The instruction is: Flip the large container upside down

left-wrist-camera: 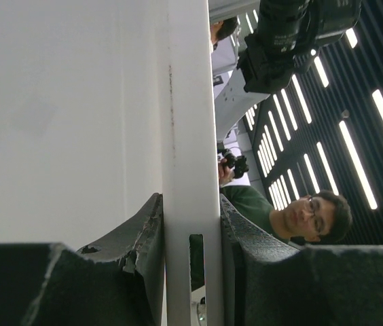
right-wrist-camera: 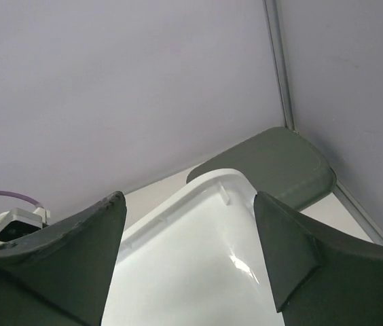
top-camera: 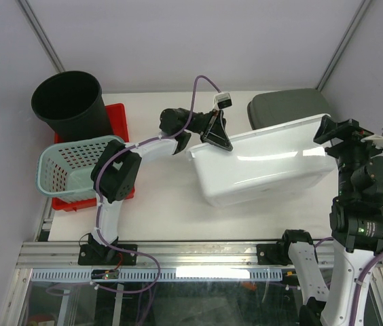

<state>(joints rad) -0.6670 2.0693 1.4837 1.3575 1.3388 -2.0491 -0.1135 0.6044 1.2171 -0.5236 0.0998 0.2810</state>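
The tub (top-camera: 259,170) sat tipped over the right half of the table (top-camera: 164,204), with its rim along the far side and a smooth white wall turned up toward the top camera. I could not tell how much of it rested on the table. The left gripper (top-camera: 215,136) was clamped on the rim at the tub's left end, and in the wrist view a finger (left-wrist-camera: 137,238) pressed each face of that rim. The right gripper (top-camera: 329,129) hung at the tub's right end with its fingers spread wide and gripping nothing. A grey lid (top-camera: 280,105) lay just behind the tub. The bucket (top-camera: 69,102), basket (top-camera: 69,170) and red tray (top-camera: 117,115) stood well apart at the left.
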